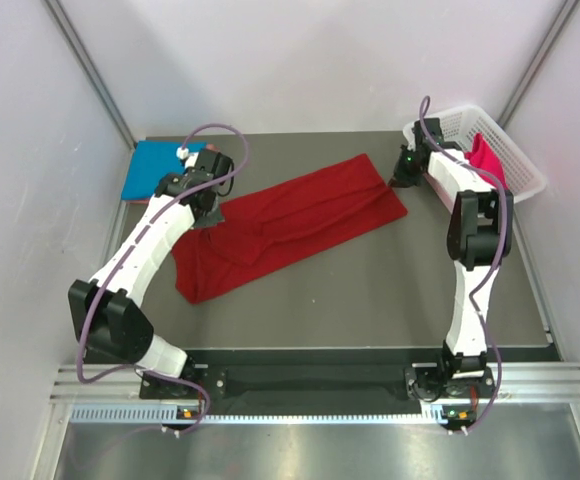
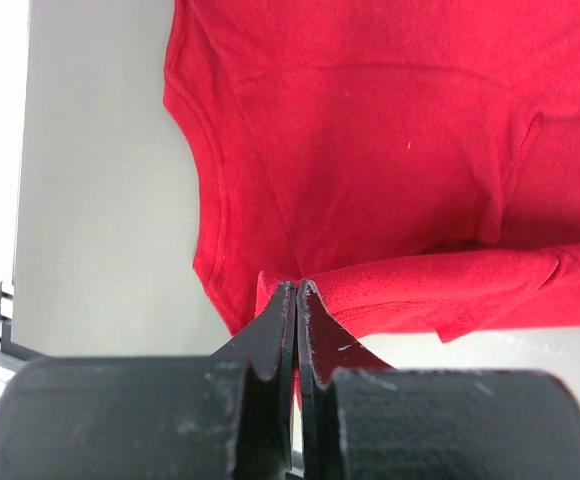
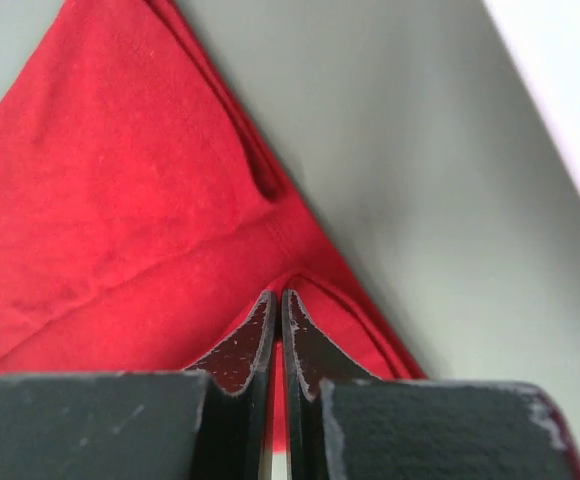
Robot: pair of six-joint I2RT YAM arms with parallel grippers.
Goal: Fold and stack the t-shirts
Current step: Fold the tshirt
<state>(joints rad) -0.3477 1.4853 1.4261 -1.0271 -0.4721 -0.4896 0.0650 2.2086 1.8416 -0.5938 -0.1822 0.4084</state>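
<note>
The dark red t-shirt (image 1: pixel 290 225) lies stretched across the table from lower left to upper right. My left gripper (image 1: pixel 208 205) is shut on its left edge; the left wrist view shows the fingers pinching a red fold (image 2: pixel 370 290) at the gripper (image 2: pixel 297 287). My right gripper (image 1: pixel 398 182) is shut on the middle of the shirt's right edge; the right wrist view shows red cloth (image 3: pixel 120 200) pinched at the gripper (image 3: pixel 277 295). A bright blue t-shirt (image 1: pixel 155 168) lies folded at the back left. A hot pink t-shirt (image 1: pixel 487 160) sits in the basket.
A white plastic lattice basket (image 1: pixel 515 165) stands at the back right corner, beside my right arm. The grey table (image 1: pixel 370 290) shows bare in front of the red shirt. Walls close in on both sides and behind.
</note>
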